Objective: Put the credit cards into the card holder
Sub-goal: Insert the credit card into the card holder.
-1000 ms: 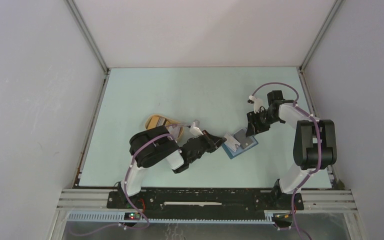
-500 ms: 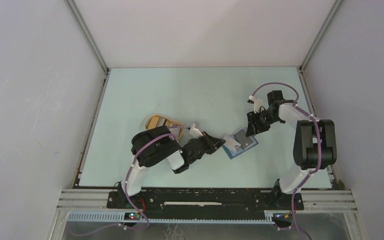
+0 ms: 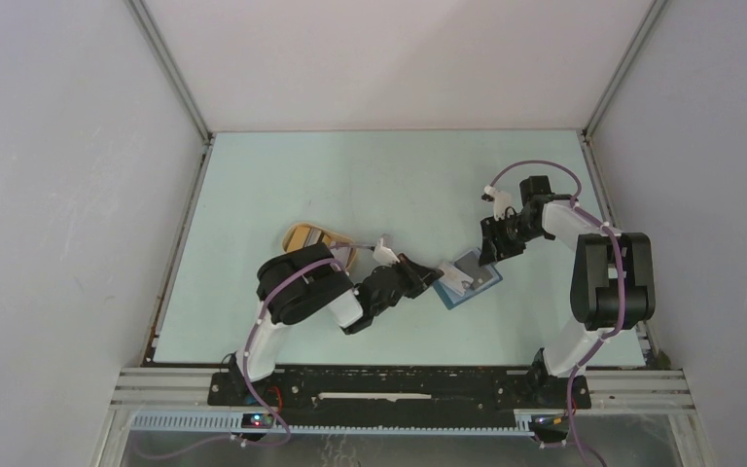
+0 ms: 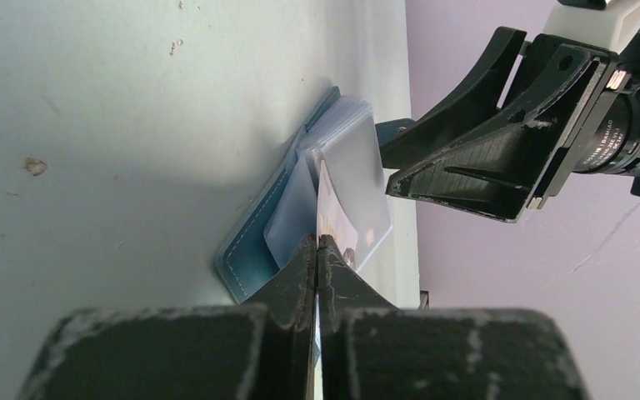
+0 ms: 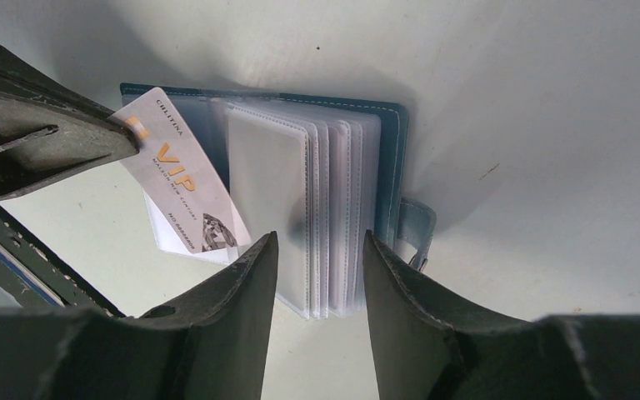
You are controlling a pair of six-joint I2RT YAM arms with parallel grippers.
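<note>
The left claw (image 4: pixel 317 243) pinches a thin card (image 5: pixel 179 187) by its edge, free corner over the card holder (image 5: pixel 393 142) lying open between both claws. The right claw (image 5: pixel 318 243) stands half apart over the clear sleeves (image 5: pixel 267 179), holding nothing. The card looks light, stiff, slick: grip edges only

white arm links (image 3: pixel 566 222), black joints (image 3: pixel 611 282), looping purple cables (image 3: pixel 535 162), scuffed black claws (image 5: pixel 318 250)
</note>
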